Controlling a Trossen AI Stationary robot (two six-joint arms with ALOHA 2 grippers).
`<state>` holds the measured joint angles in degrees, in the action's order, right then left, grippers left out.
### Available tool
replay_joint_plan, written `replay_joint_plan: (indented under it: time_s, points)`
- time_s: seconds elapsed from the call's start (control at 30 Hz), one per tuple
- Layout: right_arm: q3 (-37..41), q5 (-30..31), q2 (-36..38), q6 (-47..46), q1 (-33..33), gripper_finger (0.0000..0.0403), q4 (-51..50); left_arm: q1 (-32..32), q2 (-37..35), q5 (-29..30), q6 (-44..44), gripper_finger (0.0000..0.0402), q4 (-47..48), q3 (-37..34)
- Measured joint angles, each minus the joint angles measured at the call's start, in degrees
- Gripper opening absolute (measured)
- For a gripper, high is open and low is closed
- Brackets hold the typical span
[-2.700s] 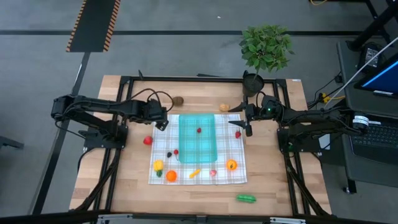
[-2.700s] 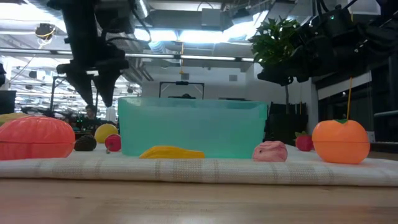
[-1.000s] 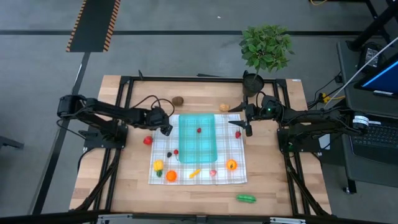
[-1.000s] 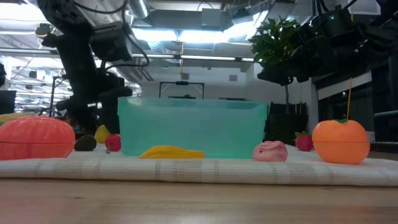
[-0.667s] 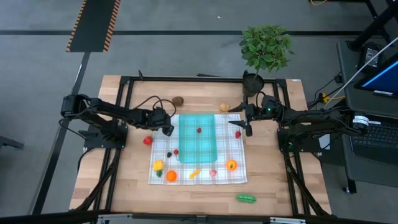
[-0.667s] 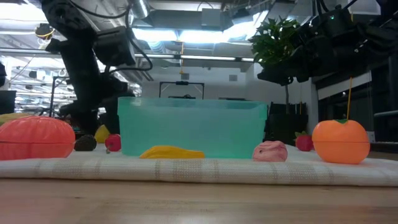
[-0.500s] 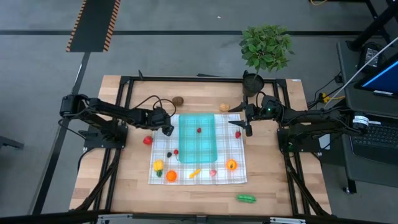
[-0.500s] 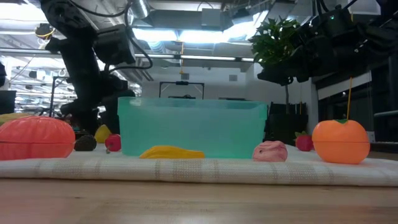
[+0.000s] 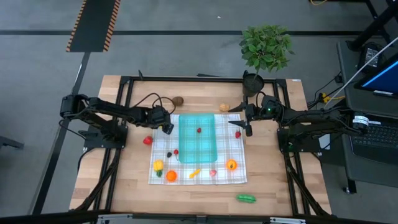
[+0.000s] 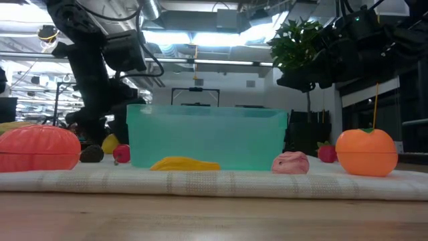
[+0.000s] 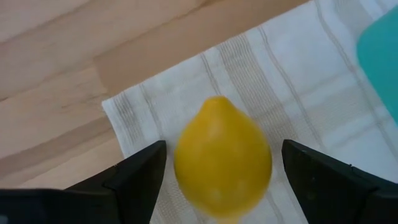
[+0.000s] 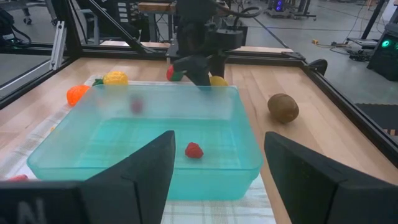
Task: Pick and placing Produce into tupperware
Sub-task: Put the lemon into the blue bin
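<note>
Use the teal tupperware (image 10: 207, 139) as your landmark: before its wall lies a yellow piece (image 10: 183, 163). On one side you see a pink piece (image 10: 290, 162) and an orange (image 10: 366, 152); on the other a small red piece (image 10: 122, 153) and a big red-orange fruit (image 10: 39, 148).

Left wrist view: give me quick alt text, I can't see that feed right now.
A yellow lemon lies on the white checked cloth between the open left gripper fingers, not yet gripped. A corner of the teal tupperware shows at the edge, with bare wooden table beyond the cloth.
</note>
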<state>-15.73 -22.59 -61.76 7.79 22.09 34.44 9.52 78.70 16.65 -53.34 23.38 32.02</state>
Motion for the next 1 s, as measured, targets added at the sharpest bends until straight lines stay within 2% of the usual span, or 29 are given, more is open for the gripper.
replay_joint_plan:
  time_s: [0.37, 0.6, 0.7, 0.8, 1.0]
  points:
    - [0.01, 0.00, 0.00, 0.02, 0.00, 0.0249, 0.00, 1.57, 0.00, -0.30, -0.04, 0.0198, 0.10, 0.02]
    - [0.01, 0.00, 0.00, 0.02, 0.00, 0.0249, -0.02, 2.38, 0.00, -0.32, 1.40, 0.0197, 0.08, 0.02]
    - [-0.01, 0.01, 0.00, 0.02, 0.00, 0.0249, -0.02, 2.68, -0.37, -2.27, 3.53, 0.0197, 0.33, 0.08]
    - [0.01, 0.02, 0.00, 0.03, 0.00, 0.0249, -0.02, 3.34, -1.82, -4.50, 5.64, 0.0197, 2.21, 1.55]
    - [0.01, 0.02, 0.00, 0.04, 0.02, 0.0249, -0.04, 3.89, -7.85, -4.34, 13.08, 0.0197, 6.75, 6.13]
